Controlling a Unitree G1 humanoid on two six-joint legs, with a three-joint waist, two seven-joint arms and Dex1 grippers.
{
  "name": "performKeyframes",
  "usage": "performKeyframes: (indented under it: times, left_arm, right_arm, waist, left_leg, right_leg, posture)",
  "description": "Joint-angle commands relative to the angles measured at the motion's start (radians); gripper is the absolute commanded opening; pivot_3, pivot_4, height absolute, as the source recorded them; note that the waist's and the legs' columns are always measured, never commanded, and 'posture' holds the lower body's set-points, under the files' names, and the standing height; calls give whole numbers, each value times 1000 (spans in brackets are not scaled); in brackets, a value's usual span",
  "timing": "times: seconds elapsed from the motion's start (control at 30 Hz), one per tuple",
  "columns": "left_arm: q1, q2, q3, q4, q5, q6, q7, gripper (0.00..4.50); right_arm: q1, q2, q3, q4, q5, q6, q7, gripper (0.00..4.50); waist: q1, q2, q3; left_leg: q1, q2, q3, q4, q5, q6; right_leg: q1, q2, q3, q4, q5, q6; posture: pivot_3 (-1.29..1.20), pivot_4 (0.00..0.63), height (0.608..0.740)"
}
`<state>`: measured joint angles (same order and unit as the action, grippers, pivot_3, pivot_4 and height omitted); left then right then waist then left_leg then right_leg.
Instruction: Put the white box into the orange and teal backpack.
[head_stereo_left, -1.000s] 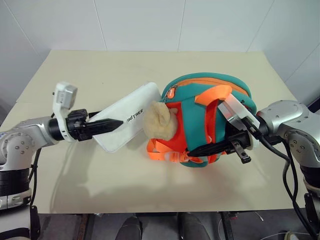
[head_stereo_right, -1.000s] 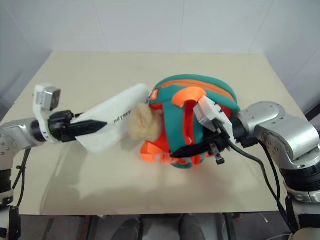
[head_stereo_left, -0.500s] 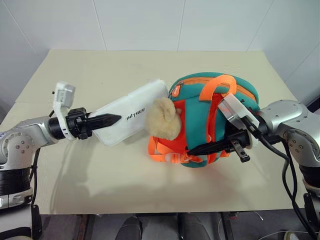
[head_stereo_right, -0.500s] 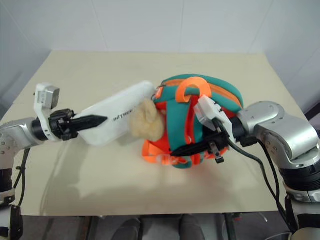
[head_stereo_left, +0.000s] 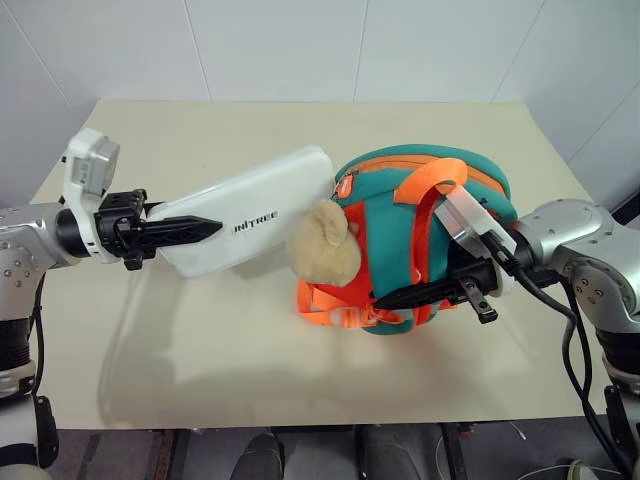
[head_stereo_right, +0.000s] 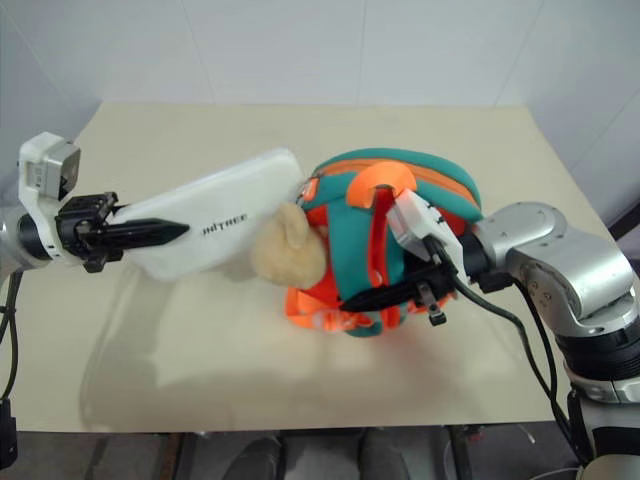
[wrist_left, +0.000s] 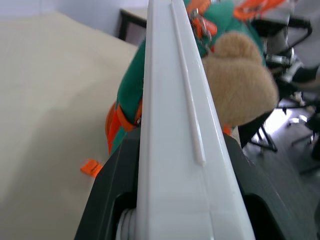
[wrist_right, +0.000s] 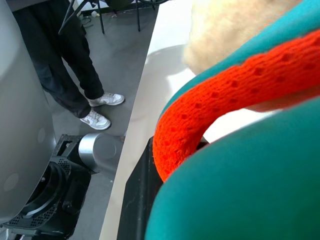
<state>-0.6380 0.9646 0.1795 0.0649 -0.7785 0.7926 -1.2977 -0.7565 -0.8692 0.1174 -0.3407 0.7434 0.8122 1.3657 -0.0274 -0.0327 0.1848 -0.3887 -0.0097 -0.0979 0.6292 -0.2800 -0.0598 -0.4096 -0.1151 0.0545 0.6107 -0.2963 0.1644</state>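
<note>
The white box (head_stereo_left: 262, 204), a flat case with dark lettering, hangs tilted above the table with my left gripper (head_stereo_left: 212, 228) shut on its near end. Its far corner reaches the zip at the upper left of the orange and teal backpack (head_stereo_left: 455, 172). In the left wrist view the white box (wrist_left: 176, 125) runs edge-on between the black fingers (wrist_left: 109, 191). The backpack stands upright at mid-table, its tan plush animal (head_stereo_left: 324, 243) hanging on the box's side. My right gripper (head_stereo_left: 388, 298) is shut on the backpack's lower front, on orange webbing (wrist_right: 226, 107).
The beige table (head_stereo_left: 200, 340) has open surface in front of and behind the backpack, and white walls stand behind it. Loose orange straps (head_stereo_left: 325, 312) trail below the plush. A person's legs (wrist_right: 75, 75) stand on the floor beside the table.
My left gripper closed onto the box's near end, rolled and rose to the left, lifting the box off the table. The right gripper stayed put on the backpack.
</note>
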Motion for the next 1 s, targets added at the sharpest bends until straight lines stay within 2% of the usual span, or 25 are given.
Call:
performKeyframes:
  times: [0.03,0.2,0.37,0.6,0.8,1.0]
  left_arm:
    - [-44,15,-49,16,46,-49,-75,1351]
    - [-106,8,-149,64,135,-115,-162,1351]
    - [-228,-45,-222,184,217,-179,-213,1351]
    - [-409,-163,-275,333,291,-207,-237,1350]
    - [-467,-230,-307,330,301,-160,-236,1350]
    - [-528,-302,-351,407,367,-202,-228,1350]
  right_arm:
    - [-20,3,-4,-5,-7,-19,7,537]
    - [-16,3,-7,-7,-10,-20,7,537]
    - [-12,7,-9,-12,-14,-22,5,537]
    - [-5,12,-9,-18,-19,-31,1,537]
    - [6,17,-11,-30,-18,-34,-10,537]
    - [13,23,-8,-35,-18,-41,-19,537]
  waist:
    - [0,0,0]
    - [0,0,0]
    - [0,0,0]
    - [1,0,0]
    - [-3,0,0]
    - [0,0,0]
  left_leg:
    - [0,0,0,0,0,0]
    - [0,0,1,0,-1,2]
    - [0,0,1,1,-1,2]
    - [-1,0,1,3,-1,2]
    - [-1,2,1,2,-1,2]
    - [-1,2,1,3,-1,1]
  right_leg:
    - [0,0,0,0,0,0]
    - [0,0,-1,0,0,0]
    - [0,0,-2,0,0,0]
    - [0,0,-4,1,0,0]
    - [0,0,-7,1,0,0]
    - [0,-1,-8,1,0,0]
  posture:
    - [0,150,740]
    - [0,150,740]
    - [0,150,740]
    - [0,150,740]
    - [0,150,740]
    - [0,150,740]
